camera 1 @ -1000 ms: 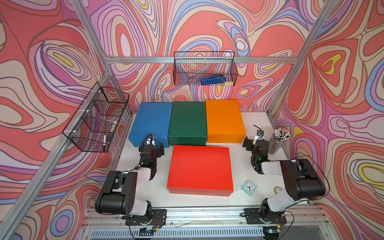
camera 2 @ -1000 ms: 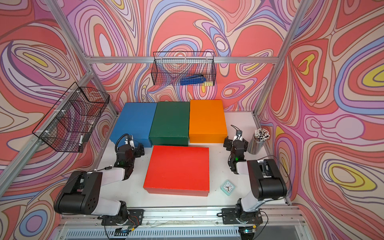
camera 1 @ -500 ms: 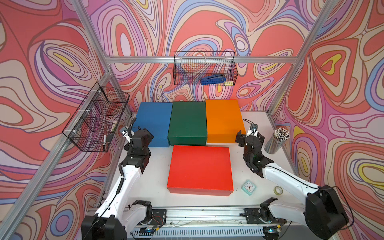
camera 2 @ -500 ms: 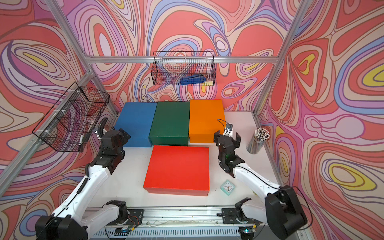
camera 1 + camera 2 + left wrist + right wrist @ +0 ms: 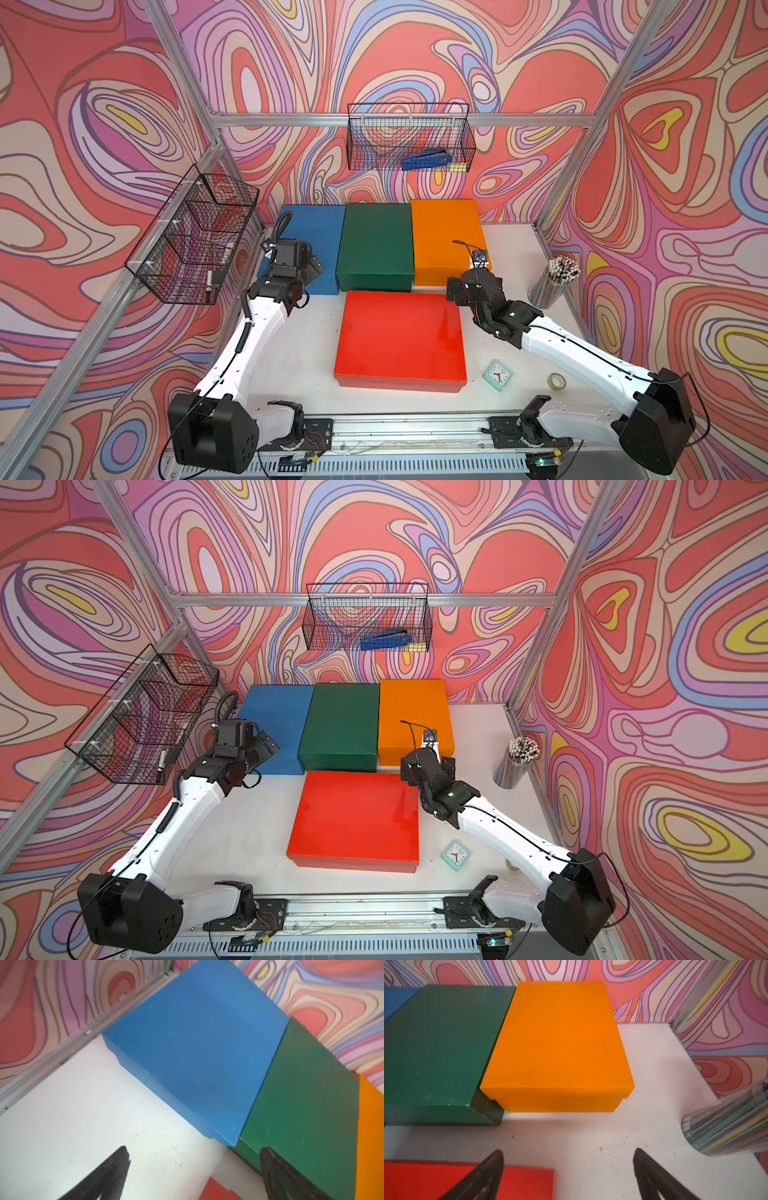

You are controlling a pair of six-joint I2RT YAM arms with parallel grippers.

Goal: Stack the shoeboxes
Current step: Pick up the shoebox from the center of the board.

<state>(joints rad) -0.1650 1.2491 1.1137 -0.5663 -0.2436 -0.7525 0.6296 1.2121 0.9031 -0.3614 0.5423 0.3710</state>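
Observation:
Three shoeboxes stand side by side at the back of the table in both top views: blue (image 5: 320, 226) (image 5: 276, 721), dark green (image 5: 376, 245) (image 5: 343, 725) and orange (image 5: 444, 237) (image 5: 411, 717). The red shoebox (image 5: 399, 336) (image 5: 355, 816) lies alone in front of them. My left gripper (image 5: 311, 266) (image 5: 194, 1148) hovers open above the blue box's (image 5: 197, 1043) near corner. My right gripper (image 5: 471, 286) (image 5: 568, 1150) is open over the bare table, between the red box's (image 5: 425, 1180) far right corner and the orange box (image 5: 558, 1043). Neither holds anything.
A mint-green clock (image 5: 497, 375) and a tape roll (image 5: 555, 381) lie at the front right. A clear cup of pencils (image 5: 555, 282) (image 5: 726, 1126) stands right of my right gripper. Wire baskets hang on the back wall (image 5: 409, 141) and the left wall (image 5: 195, 237).
Both arms have unfolded from a low tucked pose and reached toward the back row of boxes. The boxes have not moved. Both grippers stay open.

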